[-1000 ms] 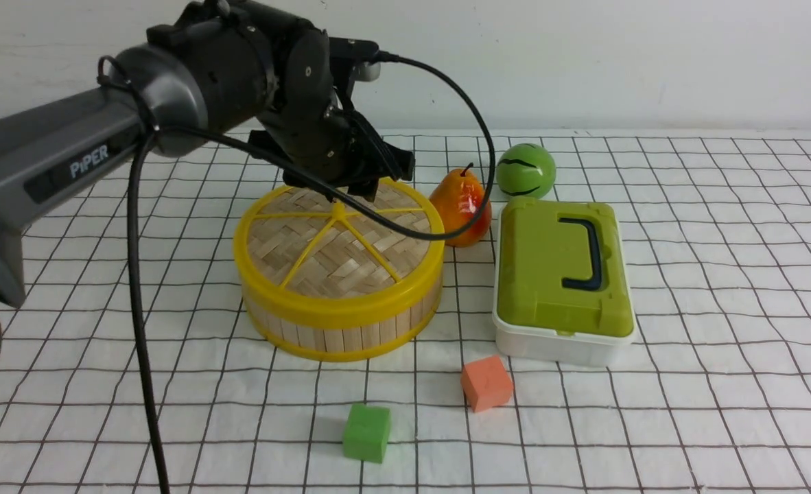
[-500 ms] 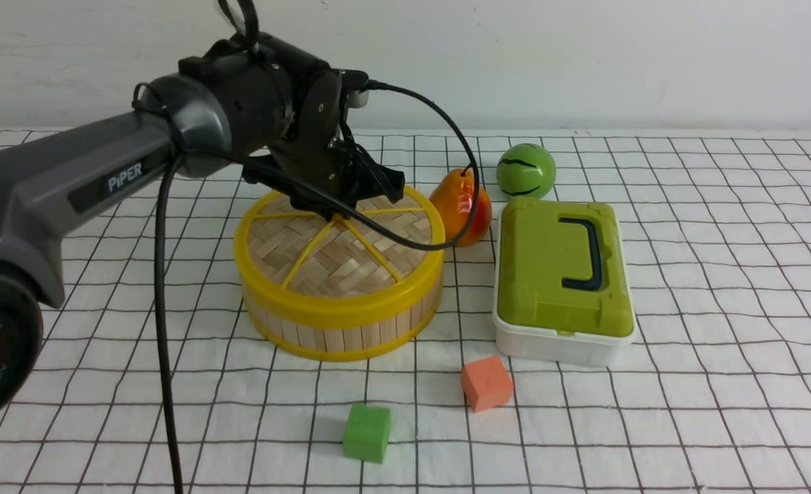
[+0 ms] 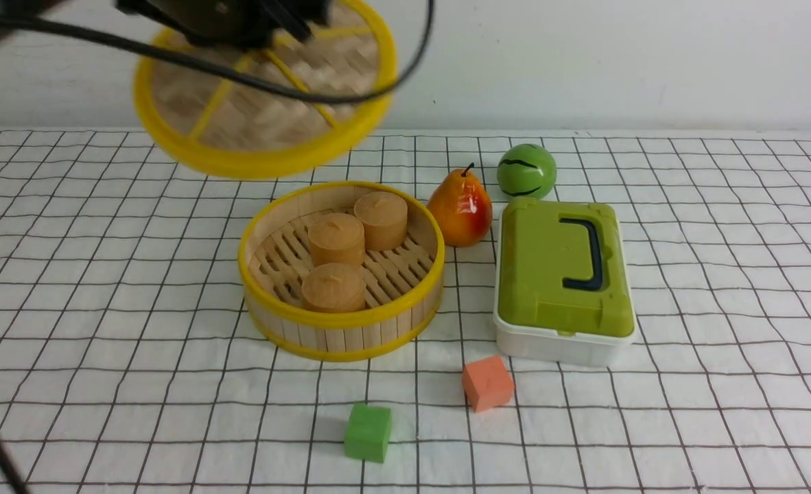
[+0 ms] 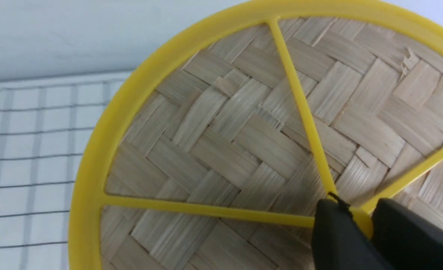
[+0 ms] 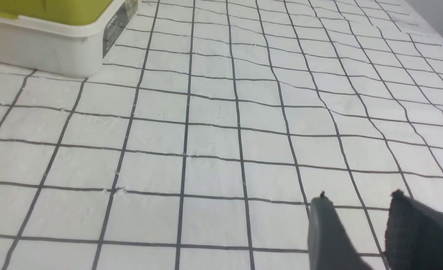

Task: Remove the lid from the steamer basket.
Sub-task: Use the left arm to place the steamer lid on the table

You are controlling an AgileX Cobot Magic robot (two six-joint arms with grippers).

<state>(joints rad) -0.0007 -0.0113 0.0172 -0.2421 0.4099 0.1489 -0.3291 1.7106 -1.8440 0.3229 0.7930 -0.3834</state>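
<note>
Lift step looks done! The flat woven-bamboo lid with yellow rim and spokes [image 3: 254, 130] hangs high, up-left of the open slatted wooden steamer basket [image 3: 340, 329], the left pincer [image 4: 360, 221] clamped at its centre. Next, I'd say: set it on bare bench [image 3: 721, 274].

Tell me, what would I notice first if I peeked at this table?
The big yellow-rimmed lid jumps out: it hangs in the air above and left of the steamer basket, pinched at its hub by the left gripper. Below, the open basket shows three round tan blocks on its slatted floor, with a shiny pear just to its right.
</note>
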